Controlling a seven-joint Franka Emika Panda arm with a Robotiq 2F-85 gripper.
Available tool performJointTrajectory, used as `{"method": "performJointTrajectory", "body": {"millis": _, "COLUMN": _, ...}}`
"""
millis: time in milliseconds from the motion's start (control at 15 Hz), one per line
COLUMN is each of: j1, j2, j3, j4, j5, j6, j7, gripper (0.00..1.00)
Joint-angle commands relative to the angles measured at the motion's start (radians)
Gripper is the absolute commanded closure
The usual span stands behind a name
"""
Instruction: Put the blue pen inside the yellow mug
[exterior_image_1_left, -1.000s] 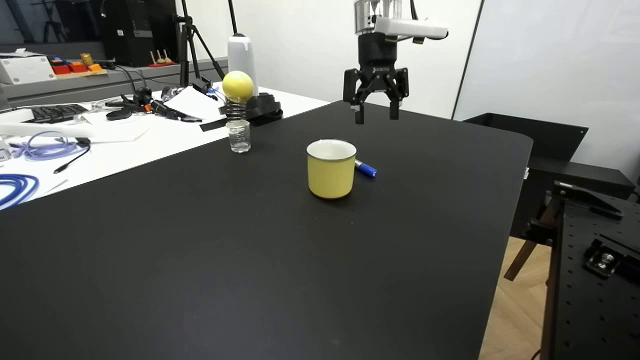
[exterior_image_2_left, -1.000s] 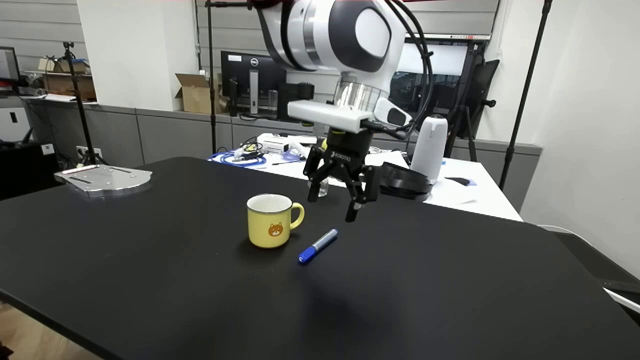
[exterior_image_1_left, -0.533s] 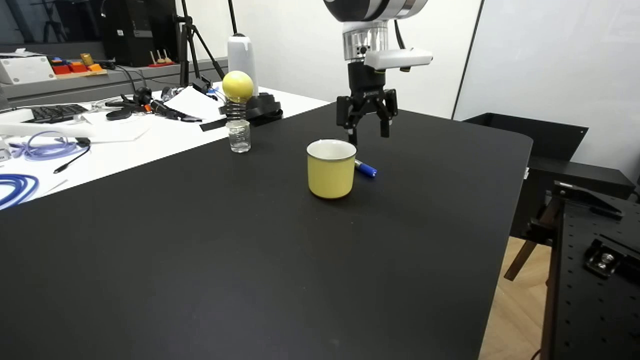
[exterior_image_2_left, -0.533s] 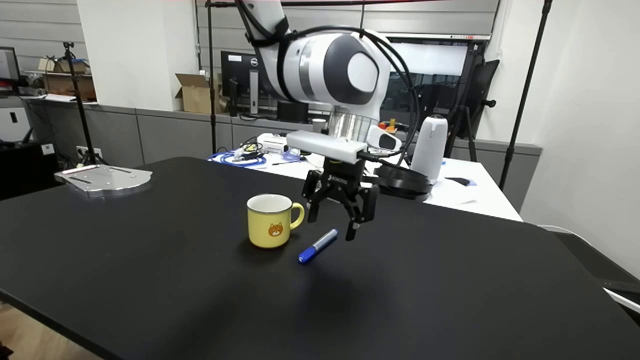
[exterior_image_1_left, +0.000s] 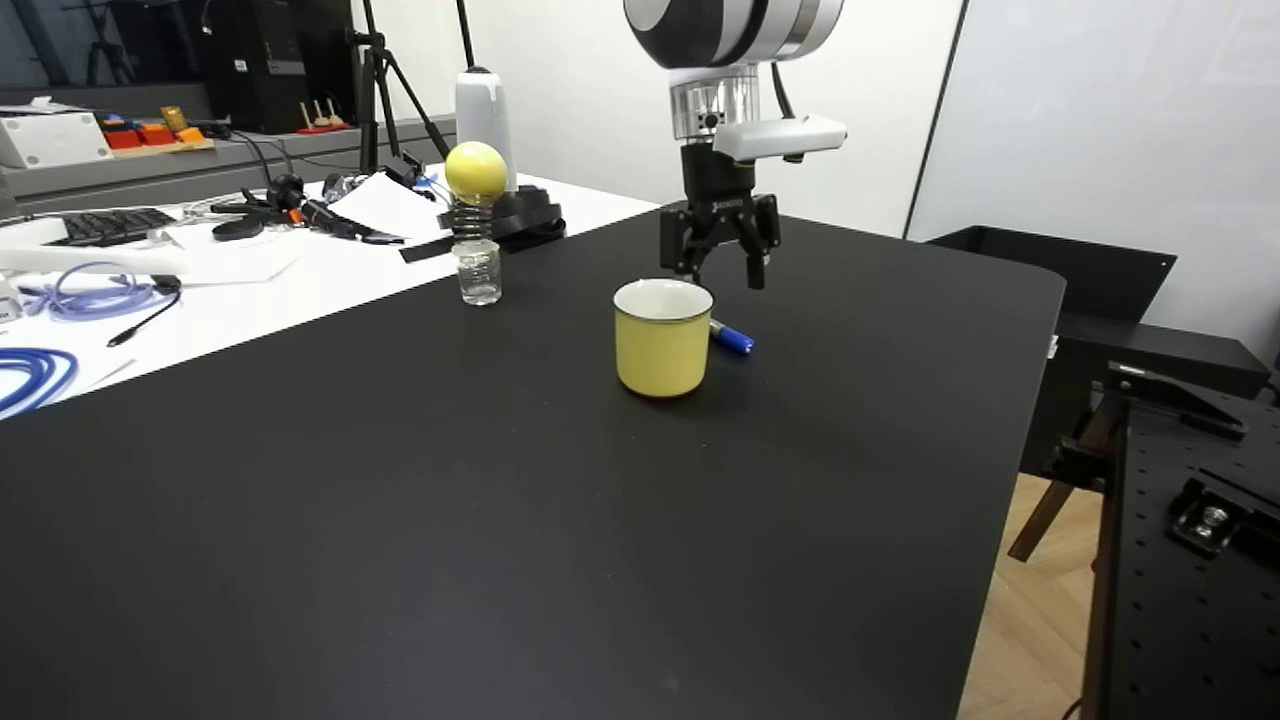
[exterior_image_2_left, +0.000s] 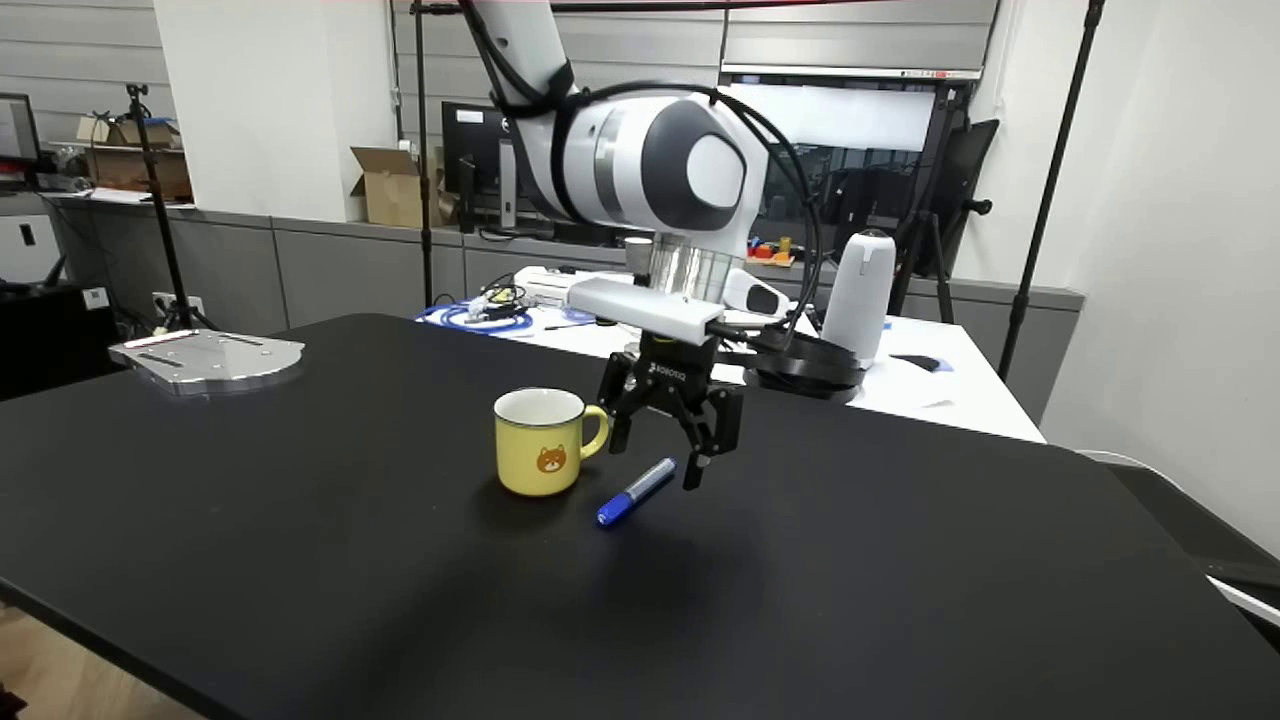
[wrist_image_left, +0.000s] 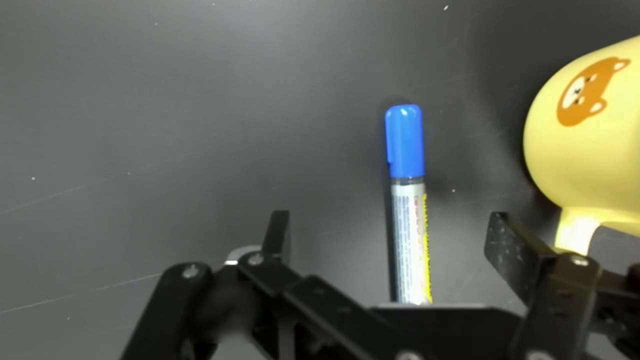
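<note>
The blue pen, with a bright blue cap and a silver-white barrel, lies on the black table in both exterior views (exterior_image_1_left: 733, 338) (exterior_image_2_left: 637, 492). It also shows in the wrist view (wrist_image_left: 406, 200), its rear end hidden by the gripper body. The pale-yellow mug stands upright beside it in both exterior views (exterior_image_1_left: 660, 350) (exterior_image_2_left: 528, 455); part of it shows at the right of the wrist view (wrist_image_left: 585, 150). My gripper is open and empty, low above the pen's barrel, in all views (exterior_image_1_left: 725, 278) (exterior_image_2_left: 655, 455) (wrist_image_left: 389, 225). The fingers straddle the barrel without touching it. One finger is close to the mug's handle.
A clear bottle topped by a yellow ball (exterior_image_1_left: 478, 268) stands near the table's edge. A silver metal plate (exterior_image_2_left: 215, 360) lies at the table's far left in an exterior view. A white side table with cables and a black round object (exterior_image_2_left: 810, 365) adjoins the black table (exterior_image_2_left: 850, 590).
My gripper has come down toward the table over the pen and shifted slightly toward the mug, staying open. The pen and mug have not moved.
</note>
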Motion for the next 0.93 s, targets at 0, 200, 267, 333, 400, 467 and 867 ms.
{"method": "performJointTrajectory", "body": {"millis": 0, "j1": -0.015, "j2": 0.034, "j3": 0.011, "j4": 0.041, "j5": -0.007, "j6": -0.009, "j7": -0.007, "gripper": 0.0}}
{"method": "performJointTrajectory", "body": {"millis": 200, "j1": -0.019, "j2": 0.05, "j3": 0.016, "j4": 0.048, "j5": -0.004, "j6": -0.002, "j7": -0.022, "gripper": 0.0}}
{"method": "performJointTrajectory", "body": {"millis": 267, "j1": -0.02, "j2": 0.056, "j3": 0.018, "j4": 0.051, "j5": -0.004, "j6": 0.001, "j7": -0.027, "gripper": 0.0}}
{"method": "performJointTrajectory", "body": {"millis": 333, "j1": -0.019, "j2": 0.06, "j3": 0.02, "j4": 0.053, "j5": -0.004, "j6": 0.003, "j7": -0.029, "gripper": 0.0}}
{"method": "performJointTrajectory", "body": {"millis": 400, "j1": -0.021, "j2": 0.066, "j3": 0.023, "j4": 0.055, "j5": -0.003, "j6": 0.005, "j7": -0.035, "gripper": 0.0}}
{"method": "performJointTrajectory", "body": {"millis": 467, "j1": -0.022, "j2": 0.07, "j3": 0.026, "j4": 0.058, "j5": -0.002, "j6": 0.005, "j7": -0.038, "gripper": 0.01}}
{"method": "performJointTrajectory", "body": {"millis": 867, "j1": -0.022, "j2": 0.091, "j3": 0.031, "j4": 0.07, "j5": -0.004, "j6": 0.002, "j7": -0.046, "gripper": 0.54}}
